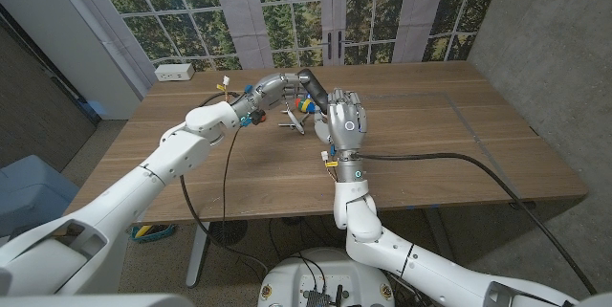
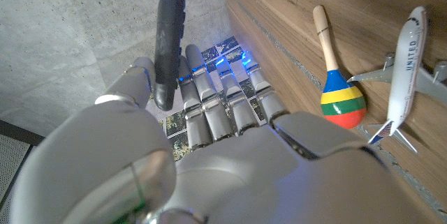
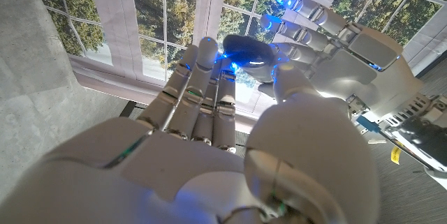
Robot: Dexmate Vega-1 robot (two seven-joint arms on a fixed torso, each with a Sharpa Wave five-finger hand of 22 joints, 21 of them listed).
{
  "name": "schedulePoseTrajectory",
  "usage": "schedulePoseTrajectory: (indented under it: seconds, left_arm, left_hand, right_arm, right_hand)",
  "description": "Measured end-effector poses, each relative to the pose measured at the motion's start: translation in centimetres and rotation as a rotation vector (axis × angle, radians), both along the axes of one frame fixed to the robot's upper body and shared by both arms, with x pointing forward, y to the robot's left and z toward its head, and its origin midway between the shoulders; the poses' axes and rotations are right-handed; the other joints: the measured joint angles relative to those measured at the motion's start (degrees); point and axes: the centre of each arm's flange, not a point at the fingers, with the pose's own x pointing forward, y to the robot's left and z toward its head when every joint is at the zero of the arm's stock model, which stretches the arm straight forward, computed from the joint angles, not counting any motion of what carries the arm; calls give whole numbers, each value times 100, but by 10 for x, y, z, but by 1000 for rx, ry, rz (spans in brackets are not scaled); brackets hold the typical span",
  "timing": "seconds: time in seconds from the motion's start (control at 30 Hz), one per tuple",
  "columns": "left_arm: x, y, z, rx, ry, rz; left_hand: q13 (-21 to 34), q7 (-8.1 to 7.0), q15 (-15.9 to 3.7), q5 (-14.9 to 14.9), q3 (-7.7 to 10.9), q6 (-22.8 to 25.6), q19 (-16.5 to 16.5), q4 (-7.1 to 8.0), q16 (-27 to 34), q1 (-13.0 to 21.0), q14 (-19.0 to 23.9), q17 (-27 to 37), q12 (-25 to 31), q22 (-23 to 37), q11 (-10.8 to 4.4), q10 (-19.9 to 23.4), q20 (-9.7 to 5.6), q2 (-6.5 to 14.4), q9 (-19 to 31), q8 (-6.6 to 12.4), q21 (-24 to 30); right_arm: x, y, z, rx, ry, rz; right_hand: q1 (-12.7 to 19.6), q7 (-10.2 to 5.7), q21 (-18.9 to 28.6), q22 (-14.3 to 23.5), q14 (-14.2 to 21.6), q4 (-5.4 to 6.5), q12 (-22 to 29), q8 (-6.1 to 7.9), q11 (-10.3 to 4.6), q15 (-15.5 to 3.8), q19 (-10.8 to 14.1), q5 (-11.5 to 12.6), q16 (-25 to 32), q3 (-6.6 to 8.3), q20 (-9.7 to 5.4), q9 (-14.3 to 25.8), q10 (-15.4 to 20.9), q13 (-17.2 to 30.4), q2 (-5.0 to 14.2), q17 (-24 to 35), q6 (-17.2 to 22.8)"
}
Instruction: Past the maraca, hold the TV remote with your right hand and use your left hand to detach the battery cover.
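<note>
Now, line by line
Remote: the dark TV remote (image 1: 313,85) is lifted above the desk (image 1: 430,144), between the two robot hands, past the maraca (image 1: 305,106)
Right robot hand: the right robot hand (image 1: 346,125) stands upright with its thumb and fingertips pinching the remote's lower end; in the right wrist view the remote's rounded end (image 3: 248,49) shows beyond its fingertips
Left robot hand: the left robot hand (image 1: 273,89) reaches in from the left, fingers curled against the remote; the left wrist view shows the black bar (image 2: 170,35) running alongside its fingers (image 2: 209,112), by the thumb
Battery cover: cannot tell whether it is on or off
Nearby: a toy airplane (image 1: 293,122) lies on the desk just beside the maraca
</note>
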Motion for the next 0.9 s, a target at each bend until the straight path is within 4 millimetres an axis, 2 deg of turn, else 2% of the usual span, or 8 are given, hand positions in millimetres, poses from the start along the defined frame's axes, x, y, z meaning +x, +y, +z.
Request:
schedulePoseTrajectory:
  seconds: [0.07,0.17,0.3,0.6,0.67,0.9]
  left_arm:
    - [-2,-4,0,-11,-5,4]
    - [-3,-7,1,-26,-9,12]
    - [-5,-14,-2,-58,-9,22]
    - [-11,-27,-8,-137,-20,28]
    - [-13,-30,-9,-151,-22,29]
    - [-19,-36,-12,-185,-28,35]
  left_hand:
    - [92,-42,-7,1,0,78,45,0,56,188,98,20,65,11,33,68,9,23,72,90,0]
    - [318,-38,-26,24,-75,202,186,-10,169,511,270,71,225,27,162,201,-50,76,100,273,0]
    - [580,57,-58,46,-131,337,261,-1,334,647,475,133,388,53,262,444,-124,19,99,306,50]
    - [788,124,-98,46,-220,404,322,95,397,635,639,159,479,80,353,556,-125,31,99,405,93]
    - [830,154,-97,46,-225,434,322,163,397,558,667,155,503,80,375,578,-125,108,99,406,93]
    - [1024,156,-118,46,-290,434,353,228,370,296,781,143,612,102,458,660,-94,371,98,406,150]
  right_arm:
    - [-1,-2,0,-2,-1,8]
    - [-1,-4,0,-5,-1,13]
    - [-1,-8,-2,-7,0,22]
    - [-3,-19,-6,-5,-13,42]
    - [-4,-21,-6,-4,-16,47]
    - [-6,-27,-9,-3,-21,57]
  right_hand:
    - [0,0,0,0,0,0,0,0,0,0,0,0,0,0,0,0,0,1,0,0,0]
    - [0,0,40,0,0,0,-21,0,0,0,0,0,0,0,0,0,0,4,0,0,0]
    - [0,-22,62,0,1,0,-21,-1,0,1,0,0,0,-1,0,0,0,4,0,2,22]
    - [0,-22,89,0,2,14,-43,-23,-1,2,-20,-4,0,-16,-21,0,0,3,0,14,22]
    - [0,-23,105,0,2,13,-43,-21,-1,2,-20,-16,0,-15,-21,0,-1,3,0,14,21]
    - [0,-23,126,1,2,12,-65,-19,-1,2,-20,-22,0,-15,-21,0,-1,16,0,14,21]
